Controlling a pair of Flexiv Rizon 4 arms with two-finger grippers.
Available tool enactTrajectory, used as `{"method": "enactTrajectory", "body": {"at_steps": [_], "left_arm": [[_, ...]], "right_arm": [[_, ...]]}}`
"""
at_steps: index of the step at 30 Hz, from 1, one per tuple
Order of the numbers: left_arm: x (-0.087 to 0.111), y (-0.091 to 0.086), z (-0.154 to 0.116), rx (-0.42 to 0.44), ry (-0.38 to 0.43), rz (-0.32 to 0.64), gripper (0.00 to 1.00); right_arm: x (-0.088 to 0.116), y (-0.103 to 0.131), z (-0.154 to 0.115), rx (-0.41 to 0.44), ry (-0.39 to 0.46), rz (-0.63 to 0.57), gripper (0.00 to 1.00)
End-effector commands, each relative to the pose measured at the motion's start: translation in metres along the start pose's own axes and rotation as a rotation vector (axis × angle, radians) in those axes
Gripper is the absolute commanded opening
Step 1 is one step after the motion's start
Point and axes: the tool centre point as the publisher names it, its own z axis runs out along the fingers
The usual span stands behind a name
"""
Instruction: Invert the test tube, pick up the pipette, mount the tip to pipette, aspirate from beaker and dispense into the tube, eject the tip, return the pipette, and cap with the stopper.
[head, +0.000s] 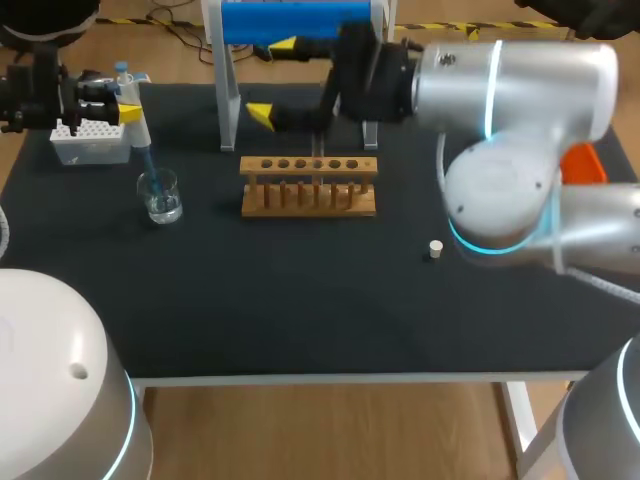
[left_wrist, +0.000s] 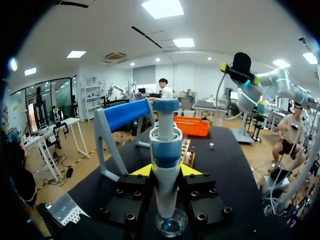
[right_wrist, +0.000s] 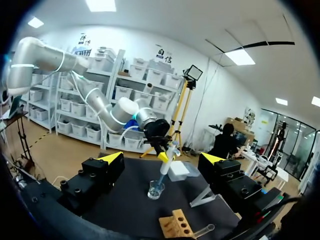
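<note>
Where the bench (head: 300, 300) carries a white tip box (head: 88, 142) at its left end, the left gripper (left_wrist: 166, 170) has its fingers clamped on the upright pipette (left_wrist: 165, 145), whose tip reaches down into the beaker (head: 160, 195) just in front of the box. Mid-bench stands the wooden rack (head: 308, 185), with the test tube (right_wrist: 202, 231) at it; its seating cannot be told. Behind the rack hangs the right gripper (head: 273, 80), fingers spread wide, holding nothing. Farther right, the stopper (head: 435, 248) lies alone.

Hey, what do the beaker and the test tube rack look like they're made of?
The beaker looks like clear glass, possibly plastic: the dark table shows through it and its rim glints. The test tube rack looks like bare wood, matte: light brown, with round posts.
</note>
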Motion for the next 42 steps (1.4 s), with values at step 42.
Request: {"method": "enactTrajectory", "body": {"at_steps": [42], "left_arm": [[0.0,0.0,0.0,0.0,-0.003,0.002,0.0]], "right_arm": [[-0.043,0.014,0.055,0.075,0.365,0.051,1.0]]}}
